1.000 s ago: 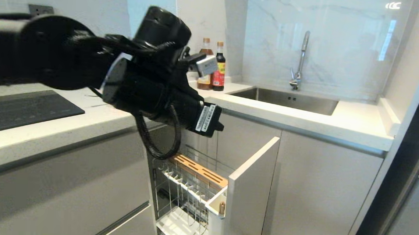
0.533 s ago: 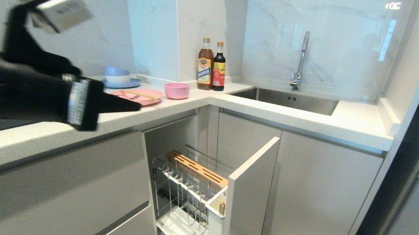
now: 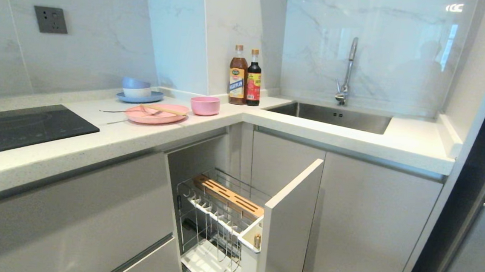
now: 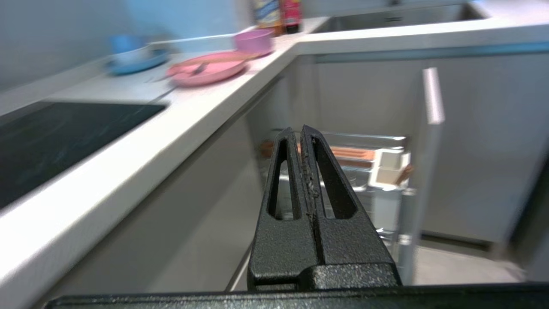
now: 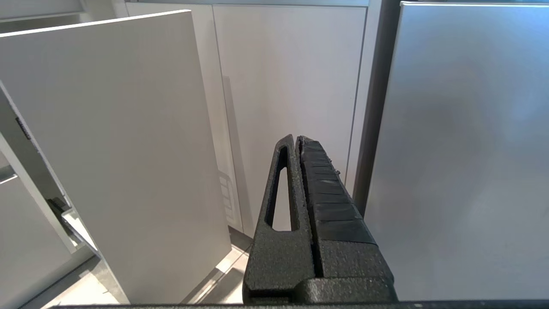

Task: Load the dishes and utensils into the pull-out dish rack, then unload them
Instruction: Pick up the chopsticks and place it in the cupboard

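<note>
Pointing toward the open cabinet bay, the left claw [image 4: 301, 133] is keeping its two fingers pressed flat together with nothing between them, hanging in the air in front of the table's [image 3: 110, 137] edge and touching nothing. The right claw [image 5: 297, 139] is likewise pinched closed and empty, sitting low beside the pale grey front panel [image 5: 116, 141] and facing the cabinet doors. Neither arm is showing in the head view.

The pull-out dish rack [image 3: 219, 224] is standing drawn out of the cabinet under the table corner, its chrome prongs bare, the slotted wood strip [image 3: 227, 194] lying along its far side and the white utensil box [image 3: 249, 245] sitting at the front against the panel; something small and brownish is poking up inside the box, too small to identify.

Up on the table, the pink plate [image 3: 156, 115] is lying flat near the corner, with the chopsticks [image 3: 163, 109] resting across its top and the metal fork [image 3: 127, 111] lying with its head on the plate and its handle running off toward the cooktop [image 3: 21, 127]. The pink bowl [image 3: 205, 105] is sitting upright just beside the plate, toward the two sauce bottles [image 3: 245, 75]. Behind the plate, a blue plate [image 3: 139, 97] is carrying stacked blue and white bowls [image 3: 136, 88]. The sink [image 3: 333, 116] is lying well apart on the other run.
</note>
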You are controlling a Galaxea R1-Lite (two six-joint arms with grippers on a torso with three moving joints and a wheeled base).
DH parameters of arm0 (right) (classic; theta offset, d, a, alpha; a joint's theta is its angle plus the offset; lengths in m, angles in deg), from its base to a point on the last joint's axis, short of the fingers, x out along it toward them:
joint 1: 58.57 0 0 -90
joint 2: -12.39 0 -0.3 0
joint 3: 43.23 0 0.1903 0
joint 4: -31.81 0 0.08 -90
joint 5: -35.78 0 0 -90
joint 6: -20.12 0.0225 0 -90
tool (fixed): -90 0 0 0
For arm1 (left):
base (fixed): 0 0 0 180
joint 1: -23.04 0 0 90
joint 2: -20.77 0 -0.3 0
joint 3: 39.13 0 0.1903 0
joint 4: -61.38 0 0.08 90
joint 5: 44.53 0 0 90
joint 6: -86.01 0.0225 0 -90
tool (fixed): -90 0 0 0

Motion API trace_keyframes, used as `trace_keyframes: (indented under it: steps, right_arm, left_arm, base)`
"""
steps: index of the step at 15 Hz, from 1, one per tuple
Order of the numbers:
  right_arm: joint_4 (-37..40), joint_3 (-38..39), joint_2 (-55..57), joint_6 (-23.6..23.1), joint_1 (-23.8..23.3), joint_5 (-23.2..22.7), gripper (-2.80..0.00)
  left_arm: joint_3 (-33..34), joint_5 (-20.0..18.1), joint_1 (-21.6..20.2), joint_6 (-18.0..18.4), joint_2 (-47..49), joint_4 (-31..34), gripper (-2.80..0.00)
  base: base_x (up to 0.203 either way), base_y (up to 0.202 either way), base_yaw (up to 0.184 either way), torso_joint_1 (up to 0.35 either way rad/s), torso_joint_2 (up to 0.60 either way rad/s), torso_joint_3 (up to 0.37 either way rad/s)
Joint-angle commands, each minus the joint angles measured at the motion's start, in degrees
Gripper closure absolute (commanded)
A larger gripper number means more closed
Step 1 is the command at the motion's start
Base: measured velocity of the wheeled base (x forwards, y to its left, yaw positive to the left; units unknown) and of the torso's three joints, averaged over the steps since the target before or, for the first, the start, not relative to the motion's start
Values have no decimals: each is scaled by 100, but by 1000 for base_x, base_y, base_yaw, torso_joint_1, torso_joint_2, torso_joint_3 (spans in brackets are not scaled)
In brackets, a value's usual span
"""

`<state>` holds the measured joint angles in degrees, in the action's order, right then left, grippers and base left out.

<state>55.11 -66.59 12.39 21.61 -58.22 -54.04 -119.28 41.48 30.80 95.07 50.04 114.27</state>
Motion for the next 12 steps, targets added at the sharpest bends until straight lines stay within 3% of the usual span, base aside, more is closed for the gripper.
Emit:
trace_keyframes:
  steps: [1, 4, 6, 9, 11, 12]
  right_arm:
    - [-1, 9, 0, 1, 0, -1, 0]
    - [-1, 9, 0, 1, 0, -1, 0]
    - [-1, 9, 0, 1, 1, -1, 0]
    - [-1, 7, 0, 1, 0, -1, 0]
    - [-1, 1, 0, 1, 0, -1, 0]
    - [-1, 5, 0, 1, 0, -1, 0]
  left_arm:
    - [1105, -20, -405, 58, -1582, -178, 0]
    - [2933, 166, -697, 122, -2609, -1064, 0]
    - [3790, 422, -779, 75, -2854, -1756, 0]
    - [5263, 489, -783, 150, -2907, -2803, 0]
    - [5847, 316, -782, -75, -2918, -3363, 0]
    - [5793, 174, -782, -254, -2922, -3124, 0]
  base:
    - [0, 0, 0, 0, 0, 0]
    - [0, 0, 0, 0, 0, 0]
    - [0, 0, 0, 0, 0, 0]
    - [0, 0, 0, 0, 0, 0]
    - [0, 0, 0, 0, 0, 0]
    - [0, 0, 0, 0, 0, 0]
